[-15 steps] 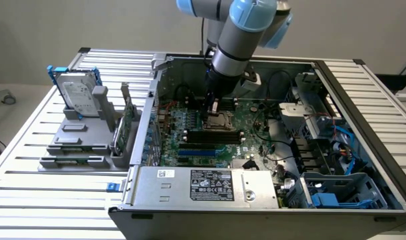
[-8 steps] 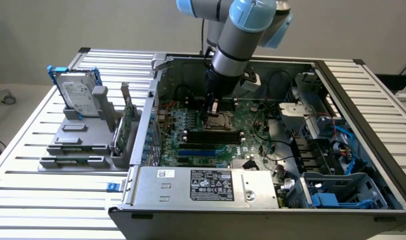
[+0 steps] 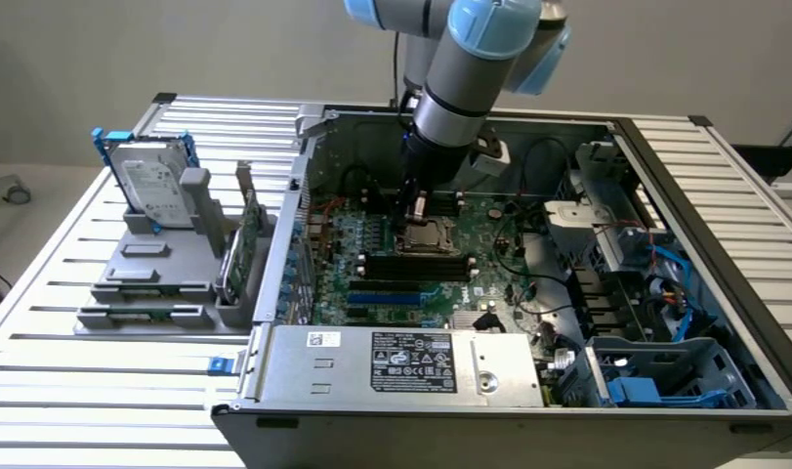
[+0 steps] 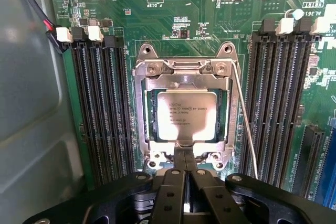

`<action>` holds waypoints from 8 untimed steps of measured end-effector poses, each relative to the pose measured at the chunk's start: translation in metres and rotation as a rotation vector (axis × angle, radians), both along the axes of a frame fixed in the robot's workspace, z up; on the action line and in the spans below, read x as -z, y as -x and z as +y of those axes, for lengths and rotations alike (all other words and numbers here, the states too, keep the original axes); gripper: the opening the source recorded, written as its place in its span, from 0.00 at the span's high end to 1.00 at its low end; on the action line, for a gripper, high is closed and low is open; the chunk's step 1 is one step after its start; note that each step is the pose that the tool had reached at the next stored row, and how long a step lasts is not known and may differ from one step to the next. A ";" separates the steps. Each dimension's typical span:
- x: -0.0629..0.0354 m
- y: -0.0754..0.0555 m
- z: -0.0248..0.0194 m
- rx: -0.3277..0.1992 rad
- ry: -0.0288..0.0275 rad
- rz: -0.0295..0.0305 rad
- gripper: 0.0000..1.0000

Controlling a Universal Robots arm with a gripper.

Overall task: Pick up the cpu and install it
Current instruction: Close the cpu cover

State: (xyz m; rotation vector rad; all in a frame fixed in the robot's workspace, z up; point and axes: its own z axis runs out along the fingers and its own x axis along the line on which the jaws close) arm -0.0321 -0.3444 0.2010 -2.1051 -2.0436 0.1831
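From my station I see the arm (image 3: 464,78) reaching down into the open computer case (image 3: 708,186), which lies on the slatted metal table (image 3: 57,371). The gripper (image 3: 419,207) hangs low over the middle of the green motherboard (image 3: 487,244), right at the processor socket. In the wrist view the gripper (image 4: 184,150) has its two black fingers (image 4: 177,182) pressed together with nothing between them, so I read the hand as fully narrow and holding nothing. The tips meet at the near edge of the cpu (image 4: 186,115); I cannot tell whether they actually touch it. The cpu lies flat inside the socket, its pale metal top with printed lettering facing up, squared to the silvery socket frame (image 4: 184,71) that surrounds it. A thin wire lever (image 4: 244,114) runs along one side of that frame. Rows of black memory slots (image 4: 102,103) flank the socket on both sides, with white latches at their ends. In the exterior view the cpu (image 3: 426,234) shows as a small bright square just beneath the fingertips, with the black memory slots (image 3: 415,266) lying just beside it, nearer the camera. Toward the exterior view's left, outside the case, the hard drive (image 3: 154,181) stands upright in its blue bracket on a grey holder (image 3: 148,274), well apart from the gripper. A grey labelled box (image 3: 396,366) sits along the case's near edge.
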 end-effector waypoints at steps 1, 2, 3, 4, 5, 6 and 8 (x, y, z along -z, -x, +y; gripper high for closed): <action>-0.0006 0.000 0.0000 0.000 0.0001 0.0001 0.89; -0.0011 0.000 -0.0001 0.000 0.0002 0.0001 0.89; -0.0014 0.001 -0.0001 0.000 0.0001 0.0001 0.89; -0.0018 0.001 -0.0002 0.000 0.0002 0.0001 0.89; -0.0022 0.002 -0.0002 0.000 0.0000 0.0001 0.89; -0.0026 0.004 -0.0003 0.000 -0.0002 0.0001 0.89; -0.0038 0.006 -0.0005 0.001 -0.0013 0.0001 0.89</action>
